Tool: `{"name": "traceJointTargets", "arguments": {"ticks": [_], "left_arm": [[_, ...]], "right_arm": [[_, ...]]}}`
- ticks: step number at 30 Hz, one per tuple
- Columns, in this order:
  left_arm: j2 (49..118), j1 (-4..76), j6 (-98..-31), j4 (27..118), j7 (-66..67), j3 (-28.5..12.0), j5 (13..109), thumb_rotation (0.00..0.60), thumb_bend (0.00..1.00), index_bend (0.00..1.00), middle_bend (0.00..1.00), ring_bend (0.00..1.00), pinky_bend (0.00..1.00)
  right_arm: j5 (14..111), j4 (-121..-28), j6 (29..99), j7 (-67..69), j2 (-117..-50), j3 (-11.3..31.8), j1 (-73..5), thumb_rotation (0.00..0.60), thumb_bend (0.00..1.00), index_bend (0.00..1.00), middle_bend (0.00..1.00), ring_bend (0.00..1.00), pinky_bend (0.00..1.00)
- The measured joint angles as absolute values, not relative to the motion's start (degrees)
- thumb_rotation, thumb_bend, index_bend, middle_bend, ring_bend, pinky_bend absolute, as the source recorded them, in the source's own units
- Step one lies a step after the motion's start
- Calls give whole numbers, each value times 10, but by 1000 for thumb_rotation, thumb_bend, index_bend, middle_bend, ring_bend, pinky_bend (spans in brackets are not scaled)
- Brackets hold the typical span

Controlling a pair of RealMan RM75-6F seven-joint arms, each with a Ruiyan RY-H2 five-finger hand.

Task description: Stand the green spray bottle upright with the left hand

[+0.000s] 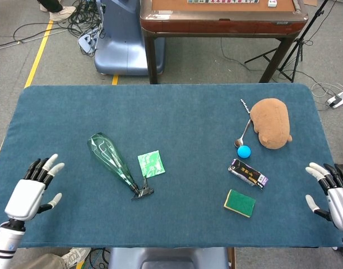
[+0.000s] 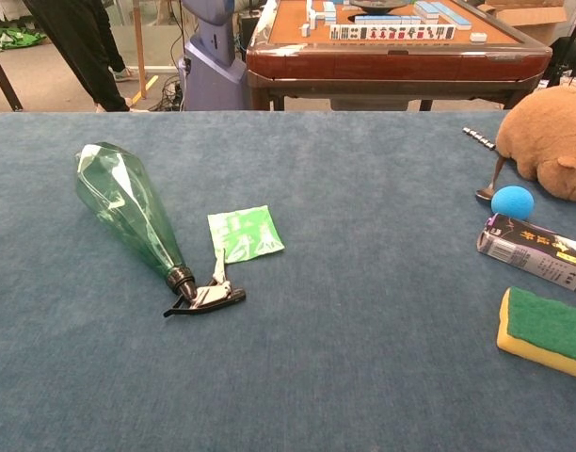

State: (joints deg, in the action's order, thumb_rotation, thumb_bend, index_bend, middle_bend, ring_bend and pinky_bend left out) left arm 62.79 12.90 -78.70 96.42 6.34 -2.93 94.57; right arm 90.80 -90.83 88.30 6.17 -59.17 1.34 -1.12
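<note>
1. The green spray bottle (image 1: 111, 161) lies on its side on the blue surface (image 1: 182, 112), left of centre. Its wide base points toward the far left and its black trigger head (image 1: 142, 192) points toward the near edge.
2. In the chest view the bottle (image 2: 128, 207) rests flat, with the trigger head (image 2: 205, 298) touching the cloth.
3. A green sachet (image 1: 151, 163) lies just beside the bottle's neck, on its right. Whether the two touch cannot be told.
4. The left hand (image 1: 31, 193) hovers at the near-left part of the surface, well apart from the bottle. Its fingers are spread and it holds nothing.
5. The right hand (image 1: 333, 190) sits at the near-right edge with its fingers apart, holding nothing.
6. On the right half lie a brown plush toy (image 1: 270, 123), a spoon (image 1: 242, 135), a blue ball (image 1: 244, 151), a dark small carton (image 1: 248, 173) and a green-and-yellow sponge (image 1: 240, 203).
7. The ball lies just beside the spoon's bowl.
8. Neither hand appears in the chest view.
</note>
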Motion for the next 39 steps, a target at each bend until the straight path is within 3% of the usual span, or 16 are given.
{"name": "traceJointTargets", "arguments": {"ticks": [8, 18, 39], "left_arm": [[633, 229, -706, 929, 48, -34, 1014, 600, 312, 180, 1, 0, 0], [692, 344, -624, 852, 46, -37, 1073, 600, 312, 184, 4, 0, 0], [803, 446, -535, 698, 138, -1, 1089, 600, 312, 184, 4, 0, 0]], "right_arm": [[906, -920, 882, 51, -587, 13, -11, 600, 334, 215, 172, 69, 56], [900, -929, 879, 39, -584, 13, -9, 600, 334, 215, 172, 69, 56], [896, -932, 886, 37, -580, 12, -1, 600, 333, 215, 172, 69, 57]]}}
